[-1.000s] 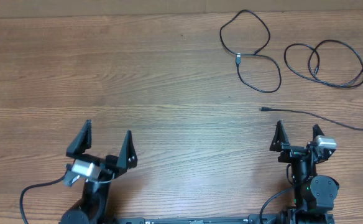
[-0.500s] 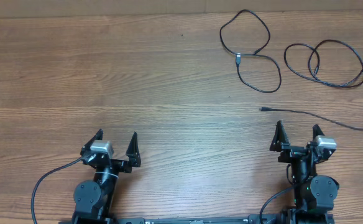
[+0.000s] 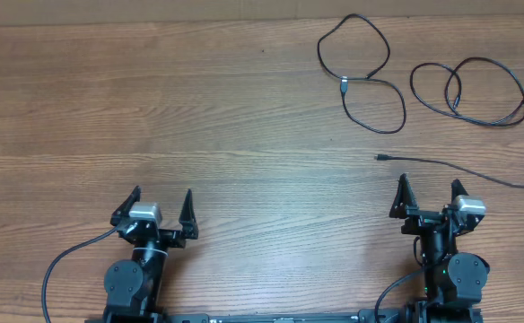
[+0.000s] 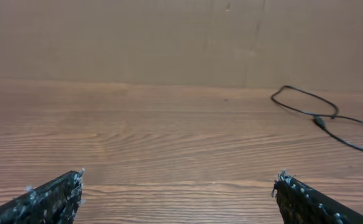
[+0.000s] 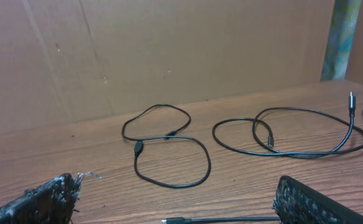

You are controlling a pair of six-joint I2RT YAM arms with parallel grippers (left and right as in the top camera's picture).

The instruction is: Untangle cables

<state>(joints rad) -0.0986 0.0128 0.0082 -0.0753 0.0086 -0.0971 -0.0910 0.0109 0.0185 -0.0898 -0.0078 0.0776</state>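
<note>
Cables (image 3: 344,85) well ahead, both jaws spread

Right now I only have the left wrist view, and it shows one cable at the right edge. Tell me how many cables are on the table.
Observer: I can trace three overhead: a figure-eight cable, a coiled cable to its right, and a straight cable nearer the arms.
Operator: Name the one closest to the right claw.
Observer: The straight cable. Its plug end lies just ahead of the right claw, not touching it.
Operator: Report that claw's state.
Observer: It is open and holds nothing.
</note>
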